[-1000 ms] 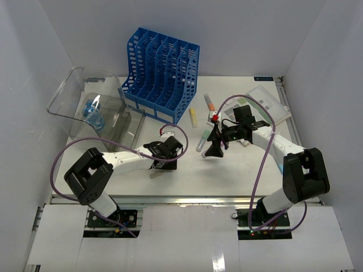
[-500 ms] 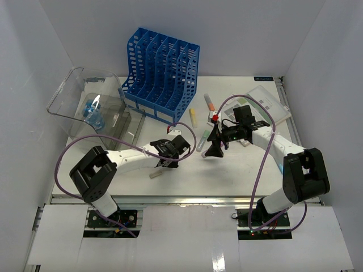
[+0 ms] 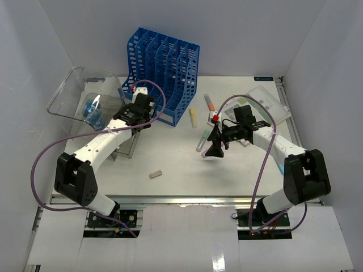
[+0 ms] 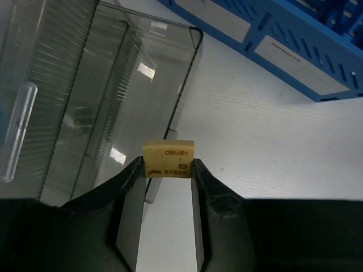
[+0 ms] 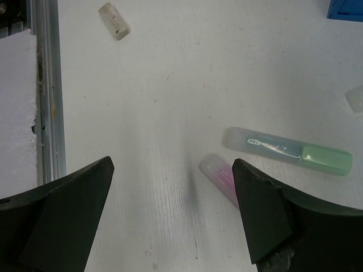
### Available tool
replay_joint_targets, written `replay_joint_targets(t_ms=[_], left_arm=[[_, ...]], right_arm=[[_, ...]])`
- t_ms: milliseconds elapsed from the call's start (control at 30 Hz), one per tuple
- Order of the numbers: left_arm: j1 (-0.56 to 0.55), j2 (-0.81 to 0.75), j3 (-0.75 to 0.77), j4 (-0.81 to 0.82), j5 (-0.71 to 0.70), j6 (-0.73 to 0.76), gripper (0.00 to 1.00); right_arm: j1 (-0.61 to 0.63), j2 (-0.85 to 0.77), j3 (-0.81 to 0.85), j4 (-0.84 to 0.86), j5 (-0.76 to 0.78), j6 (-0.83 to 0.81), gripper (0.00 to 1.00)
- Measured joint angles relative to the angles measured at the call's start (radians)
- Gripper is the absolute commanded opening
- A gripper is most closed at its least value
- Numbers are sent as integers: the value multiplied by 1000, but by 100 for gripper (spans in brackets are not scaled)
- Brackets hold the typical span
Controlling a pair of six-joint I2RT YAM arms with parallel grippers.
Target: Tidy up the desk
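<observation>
Dark fingers (image 4: 127, 192) of the left tool (image 4: 167, 169) fill the foreground, drawn in to a narrow gap on a small tan eraser (image 4: 168, 158), which is gripped at its two ends and apparently held above the white surface (image 4: 266, 147). Just beyond stands a clear plastic bin (image 4: 113, 96), and farther off a blue file rack (image 4: 295, 51). The right tool (image 5: 171, 167) hangs spread wide and empty above a pink-tipped highlighter (image 5: 220, 180) and a green-capped highlighter (image 5: 286, 150), which lie near each other without touching. A second, greyish eraser (image 5: 113, 21) rests near the metal rail (image 5: 48, 90) at the front edge. The surface, lying beneath both arms, appears rigid, flat and smooth, and is not something to lift; organizing it presumably means taking up its loose items. These look light. The erasers are probably slightly yielding and grippy, and best taken across a short dimension. The highlighters are hard, smooth and liable to roll, and best pinched across the barrel at mid-length.
</observation>
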Motion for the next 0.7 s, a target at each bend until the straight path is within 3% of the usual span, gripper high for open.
replay_joint_targets(t_ms=[133,267,533,600,700], left_arm=[[33,57,18,-3,-15,63,22],[78,136,38,3,-26,113,48],[125,193,63,19,-48,160,77],[125,190,71,21,-44,164,83],[126,172,75,22,-17,166,84]], right_arm=[[0,0,0,-2,0,-3,92],[0,0,0,-3,0,-7,92],[0,0,0,-17,7,-41,95],[0,0,0,-35,5,-57,99],[5,0,0,-62,-6,-89,97]])
